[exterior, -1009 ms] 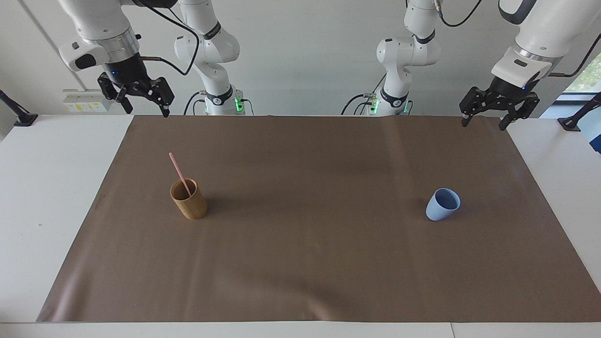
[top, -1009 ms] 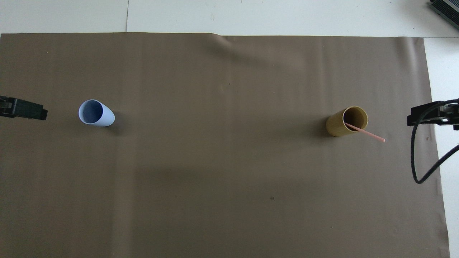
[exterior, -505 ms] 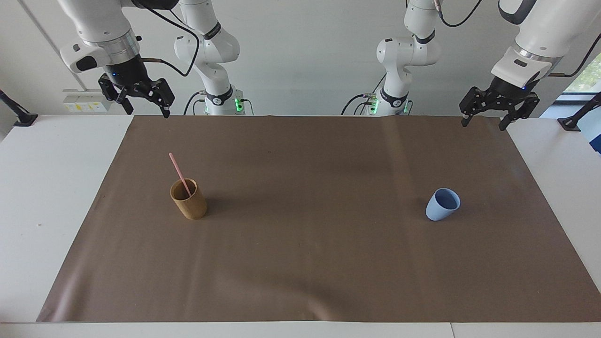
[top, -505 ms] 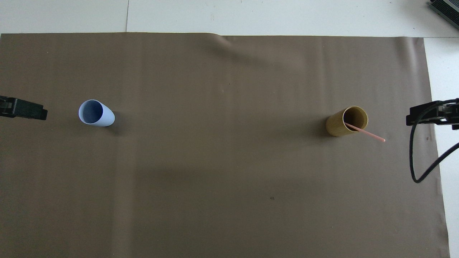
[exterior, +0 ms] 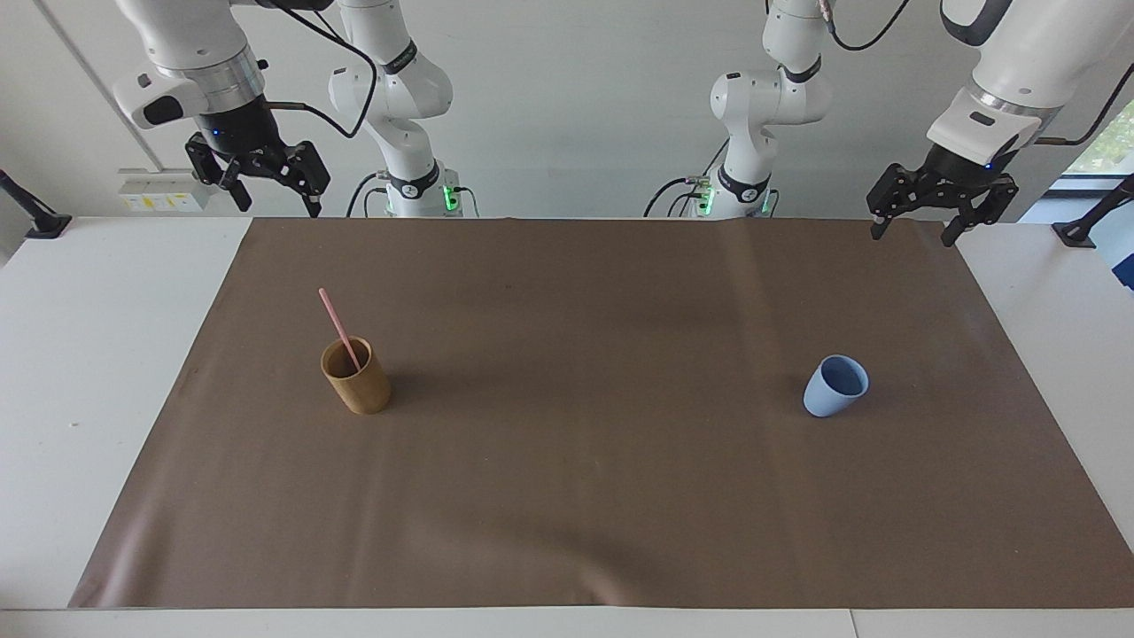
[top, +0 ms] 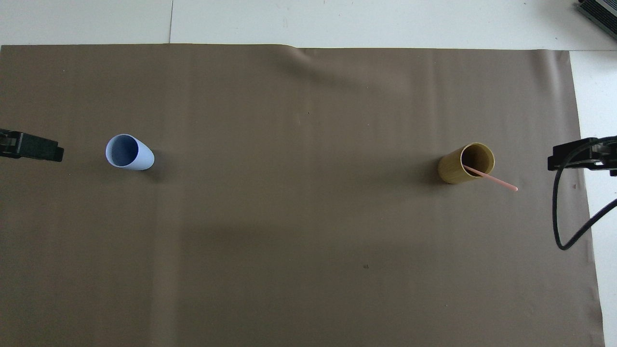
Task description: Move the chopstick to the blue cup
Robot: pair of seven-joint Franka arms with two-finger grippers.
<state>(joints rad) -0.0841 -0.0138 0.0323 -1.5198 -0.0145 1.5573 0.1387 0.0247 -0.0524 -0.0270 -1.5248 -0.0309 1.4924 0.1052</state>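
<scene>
Toward the right arm's end of the brown mat [exterior: 567, 496], chopstick [exterior: 337, 326] leans in tan cup [exterior: 356, 377]; blue cup [exterior: 835, 385] upright toward the left arm's end. Right gripper [exterior: 273, 206] and left gripper [exterior: 912, 232] raised over the mat's robot-side corners, both spread wide, empty.

No writing, label or number can be read anywhere here, not on the cups, arms or counter.

The right hand [exterior: 275, 190] rose a little and drifted slightly toward its own end of the surface [exterior: 89, 372] over the last second.
</scene>
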